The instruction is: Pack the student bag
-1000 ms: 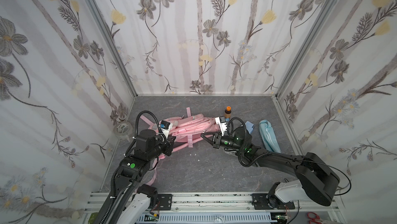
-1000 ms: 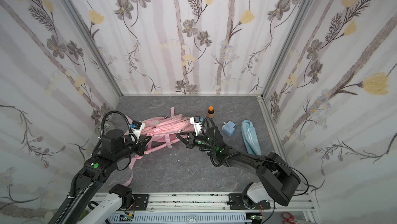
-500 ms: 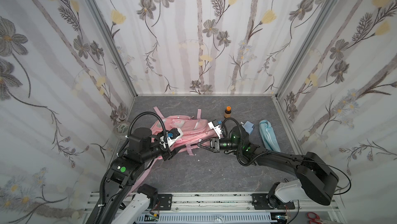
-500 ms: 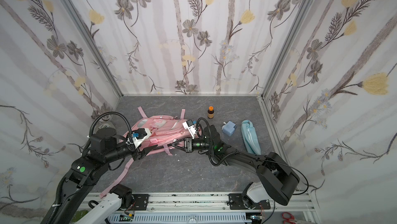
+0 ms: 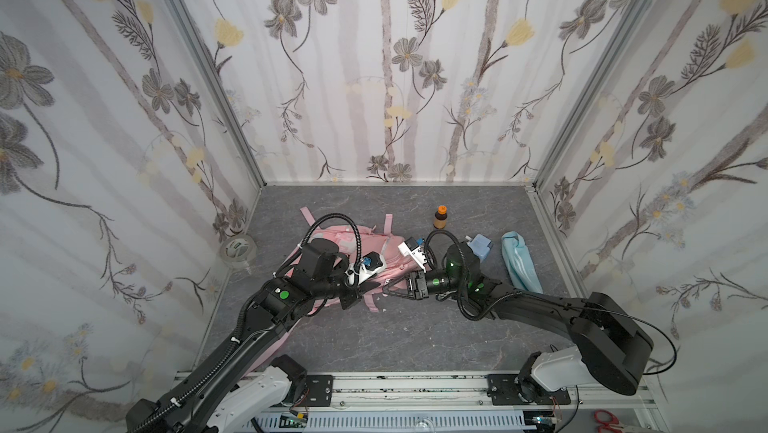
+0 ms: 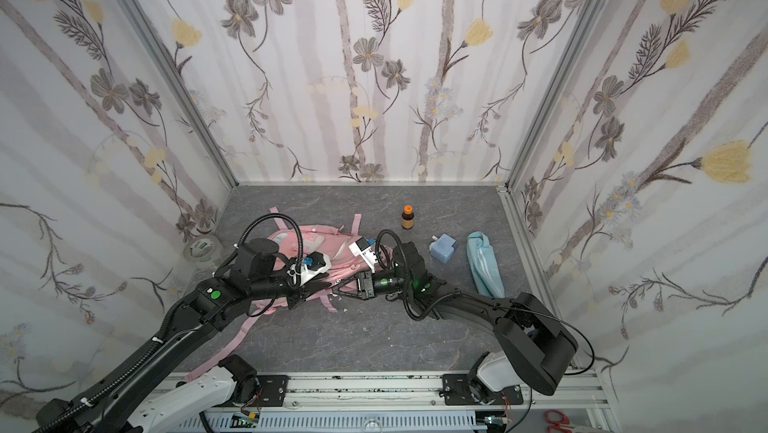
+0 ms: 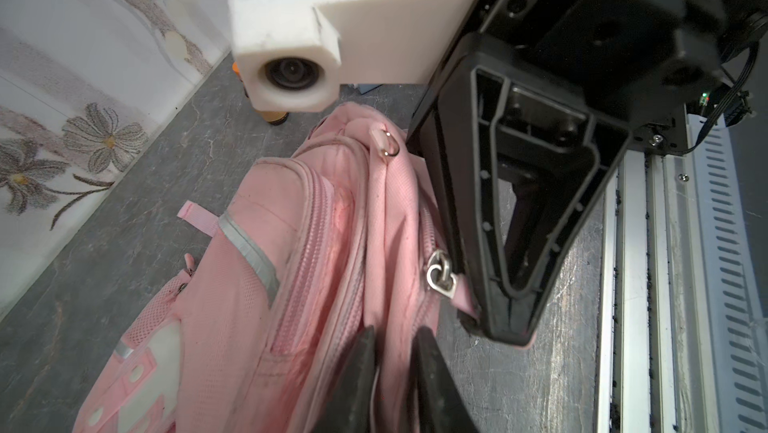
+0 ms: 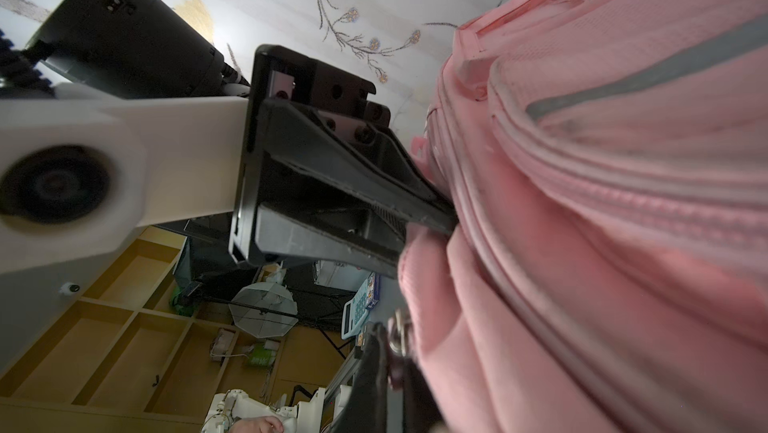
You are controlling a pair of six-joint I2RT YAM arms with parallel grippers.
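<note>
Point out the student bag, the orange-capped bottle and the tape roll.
student bag (image 7: 249,285): left wrist view, on its front pocket fabric.
orange-capped bottle (image 5: 440,223): in a top view, on its brown body.
tape roll (image 5: 237,257): in a top view, on its outer wall.

Student bag (image 5: 376,239) lies central — tape roll (image 5: 237,250) to its left, bottle (image 5: 440,219) and pouch (image 5: 519,262) right.

- We see the student bag (image 7: 316,244) as matt pink woven cloth, with open mesh on one pocket.
- Its strips (image 7: 249,249) look to us like smooth grey tape with a faint sheen.
- Its zipper pull (image 7: 441,276) is shiny silver metal.
- The right gripper (image 7: 503,329) looks like matt black plastic, slightly grainy.
- The camera mount (image 7: 374,31) is dull white plastic, scuffed.
- The table (image 7: 519,381) is matt grey, veined like stone.
</note>
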